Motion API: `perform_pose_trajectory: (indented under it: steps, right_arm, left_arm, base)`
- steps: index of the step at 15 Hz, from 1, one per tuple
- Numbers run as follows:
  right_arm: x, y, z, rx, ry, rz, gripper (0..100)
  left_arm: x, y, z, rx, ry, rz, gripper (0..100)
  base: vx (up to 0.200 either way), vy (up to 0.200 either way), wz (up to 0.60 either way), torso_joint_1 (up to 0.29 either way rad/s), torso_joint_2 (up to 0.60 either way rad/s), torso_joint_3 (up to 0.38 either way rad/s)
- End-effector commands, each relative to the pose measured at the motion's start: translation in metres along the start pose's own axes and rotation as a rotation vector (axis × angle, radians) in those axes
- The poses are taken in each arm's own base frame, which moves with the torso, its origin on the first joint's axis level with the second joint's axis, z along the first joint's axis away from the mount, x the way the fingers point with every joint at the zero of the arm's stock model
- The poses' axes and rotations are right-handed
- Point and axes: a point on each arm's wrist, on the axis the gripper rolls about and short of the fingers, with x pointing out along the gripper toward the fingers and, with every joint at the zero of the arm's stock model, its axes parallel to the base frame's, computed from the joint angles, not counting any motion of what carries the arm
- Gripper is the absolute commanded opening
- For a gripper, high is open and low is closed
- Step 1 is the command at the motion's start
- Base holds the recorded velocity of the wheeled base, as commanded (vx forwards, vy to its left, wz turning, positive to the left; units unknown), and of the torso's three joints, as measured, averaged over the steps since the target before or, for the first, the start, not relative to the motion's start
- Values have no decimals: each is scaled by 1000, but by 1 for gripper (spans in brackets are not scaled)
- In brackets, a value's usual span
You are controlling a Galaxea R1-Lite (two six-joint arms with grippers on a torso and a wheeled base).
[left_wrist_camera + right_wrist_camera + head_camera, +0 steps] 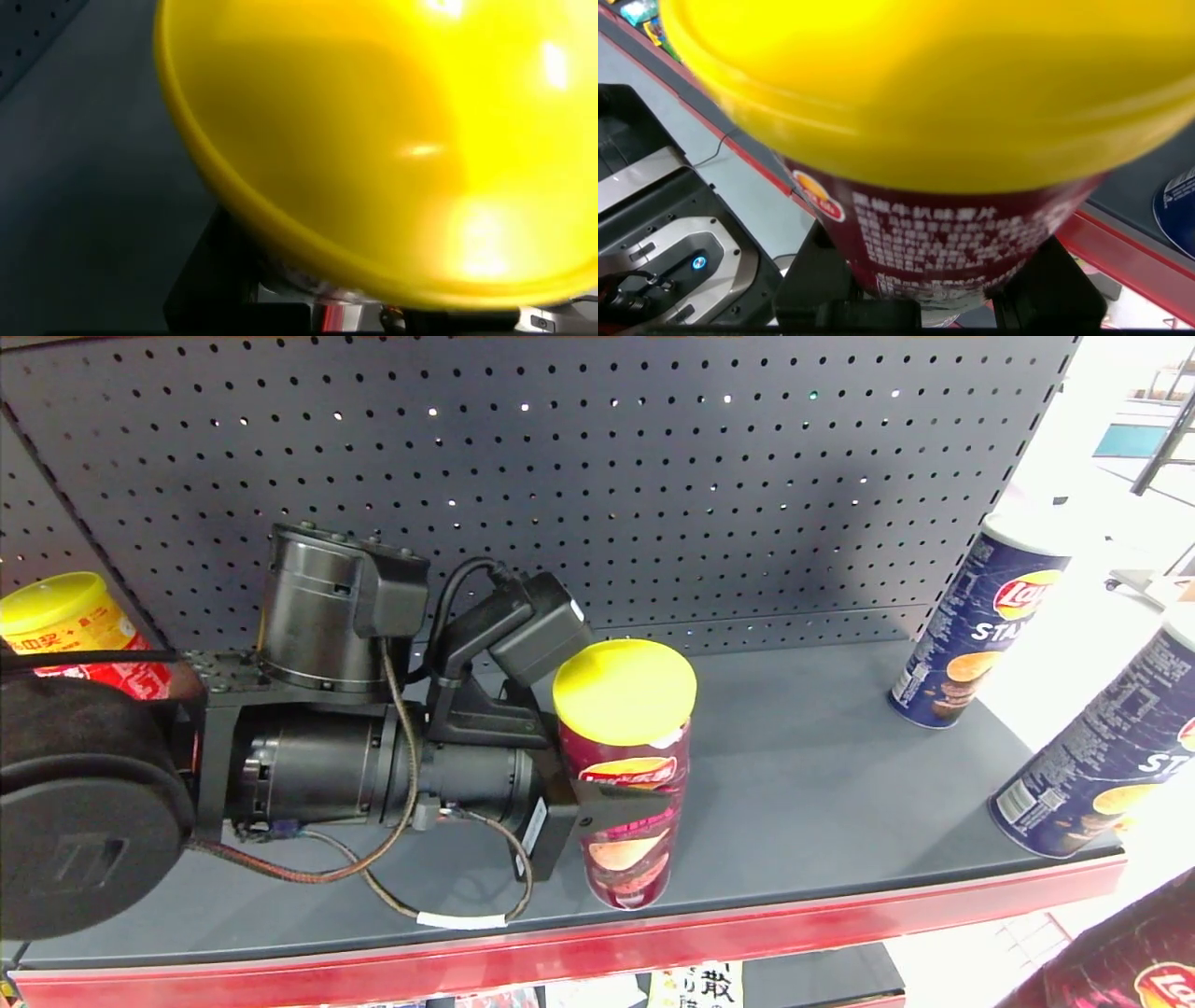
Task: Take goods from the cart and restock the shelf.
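**Both pincers clamped on chip cans at the shelf**

In the head view the left gripper (624, 814) sits in the lower middle of the frame, its arm lying across the left half of the picture. Its jaws are closed on a maroon can (627, 756) with a yellow lid (624, 691). One dark finger (611, 810) presses across the front of the label. The can is upright with its base on the grey shelf (803, 784), close to the red front edge (747, 922). From the left wrist camera the same lid (392, 140) looms large, with grey shelf surface (84, 187) beside it.

The right gripper (924, 303) shows in the right wrist view — its dark fingers (817, 289) flank a second maroon can (943, 243) on both sides and grip it low on the body. That can's yellow top (924, 84) is nearest the camera. Behind the can run a red shelf edge (1120, 257) and a sliver of a blue label (1178, 203).

Elsewhere in the head view:
- Two blue cans stand at the right of the frame — one (971, 625) toward the back, the other (1092, 765) at the front corner, both well apart from the maroon can.
- A red can with a yellow lid (70, 625) stands at the far left, behind the arm.
- A grey pegboard (653, 476) fills the upper part of the frame.
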Motion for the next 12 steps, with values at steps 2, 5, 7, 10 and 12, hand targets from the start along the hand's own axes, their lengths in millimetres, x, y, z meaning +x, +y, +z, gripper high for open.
perform_pose_trajectory:
  steps: [2, 5, 7, 10, 12]
  right_arm:
    - [1, 0, 1, -1, 0, -1, 0]
    - [7, -5, 12, 4, 11, 3, 0]
    - [18, -12, 32, 7, 18, 4, 0]
    - [55, -34, 76, 12, 39, 12, 0]
    - [78, -46, 94, 12, 47, 16, 0]
  left_arm:
    - [1, 0, -2, -3, 8, -1, 100]
    - [1, 0, -3, -10, 13, 0, 100]
    - [0, 0, -3, -8, 10, 0, 100]
    - [-13, -5, -8, -12, 16, 20, 100]
    - [-23, -11, -15, -18, 26, 35, 100]
  base:
    - [0, 0, 0, 0, 0, 0]
    - [0, 0, 0, 0, 0, 0]
    - [0, 0, 0, 0, 0, 0]
    - [0, 0, 0, 0, 0, 0]
    - [0, 0, 0, 0, 0, 0]
